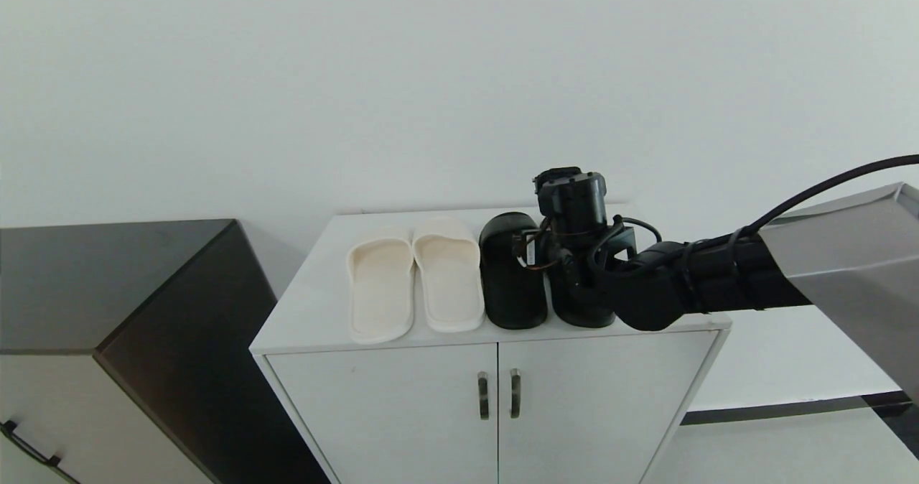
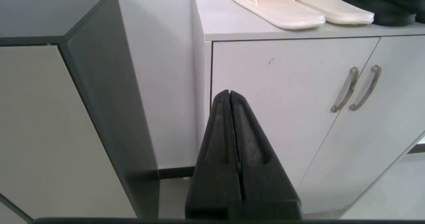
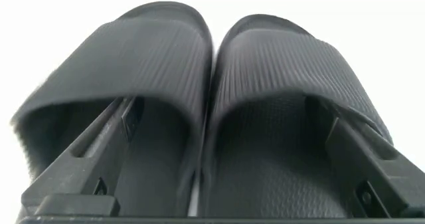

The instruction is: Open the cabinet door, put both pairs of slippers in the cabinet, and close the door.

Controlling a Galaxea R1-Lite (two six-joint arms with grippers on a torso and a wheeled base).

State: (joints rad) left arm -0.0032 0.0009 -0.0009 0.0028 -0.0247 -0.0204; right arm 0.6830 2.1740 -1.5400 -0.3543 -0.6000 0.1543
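**Right gripper spread inside black slippers**

The left gripper, jaws pressed together and empty, hangs before the closed white two-door cabinet. Along its top's front edge lie the cream foam slippers and, toward the right corner, the black ribbed slippers. The right gripper has its jaws wide apart, one under each strap.

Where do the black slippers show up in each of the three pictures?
Head view: black slippers on the cabinet top, by the right arm.
Left wrist view: at the edge, past the cream slippers.
Right wrist view: close up, fingers inside them.
Shared landmark: cream slippers, head and left wrist views.
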